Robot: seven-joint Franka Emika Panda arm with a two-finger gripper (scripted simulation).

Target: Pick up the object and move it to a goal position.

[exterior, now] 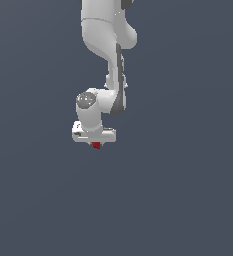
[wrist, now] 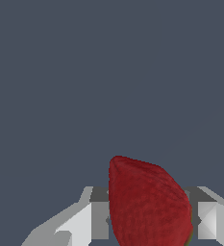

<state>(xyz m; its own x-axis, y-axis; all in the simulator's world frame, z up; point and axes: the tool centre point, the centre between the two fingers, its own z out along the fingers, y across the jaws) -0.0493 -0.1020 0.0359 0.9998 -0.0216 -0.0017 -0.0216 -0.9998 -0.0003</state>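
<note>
End effector clamped on the object: fingers pressed to both its sides, red tip poking out beyond them. Object sits just under the white hand in the exterior view. Plain dark grey all around, no edges visible.

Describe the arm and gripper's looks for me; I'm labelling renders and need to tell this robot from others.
The arm is glossy white with rounded, tube-like links and dark grey bands at the joints. A round grey cap with small green and red marks sits on the wrist. The gripper has a flat, white, boxy body; the wrist view shows pale grey, angular fingers. No cables or lettering are visible.
</note>
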